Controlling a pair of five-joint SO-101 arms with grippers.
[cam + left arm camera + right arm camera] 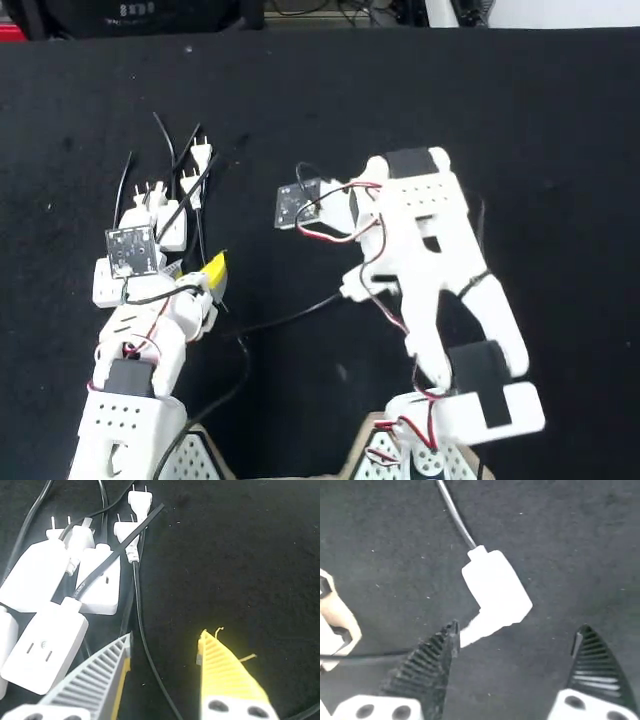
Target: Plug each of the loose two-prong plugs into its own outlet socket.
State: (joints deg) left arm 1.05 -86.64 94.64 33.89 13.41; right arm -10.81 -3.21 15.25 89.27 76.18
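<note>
Jaws open, the right arm (440, 260) poises over a plug already in an outlet socket, lying just ahead between them, slanted across the gap; left jaws likewise open.

You had white arms, the left arm (135, 350) at 7 o'clock and the right arm (430, 250) at 5, with red wires (340, 238). Your left gripper (165, 637) was yellow and grey, your right gripper (518, 626) black.

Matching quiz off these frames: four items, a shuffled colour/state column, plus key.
1. left gripper
2. right gripper
3. white corded plug
4. outlet socket

A. rectangular block, two slots facing up
B. black fingers, open
C. seated in an outlet block, cord at each end
D. one yellow finger, one grey, open

Pairs: 1-D, 2-B, 3-C, 4-A
</note>
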